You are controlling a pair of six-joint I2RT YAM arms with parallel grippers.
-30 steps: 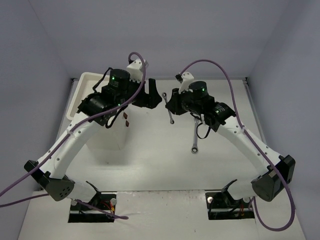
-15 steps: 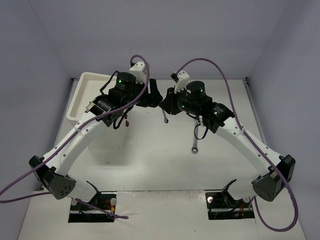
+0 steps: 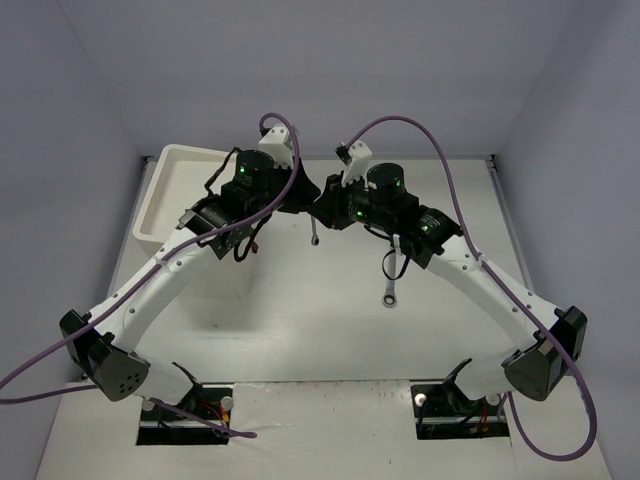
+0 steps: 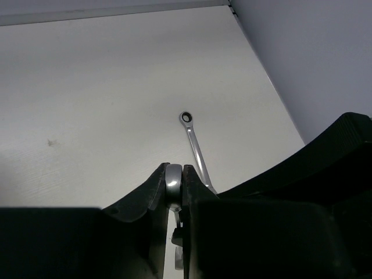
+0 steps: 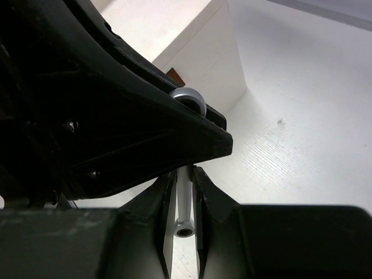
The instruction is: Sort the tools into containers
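Nearby, a second wrench (image 4: 196,148) lies on the table (image 4: 87,87).

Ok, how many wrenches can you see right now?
2. One wrench is clamped between the left gripper and right gripper, above the table. The other wrench lies on the table near the right arm. Others may be hidden from view.
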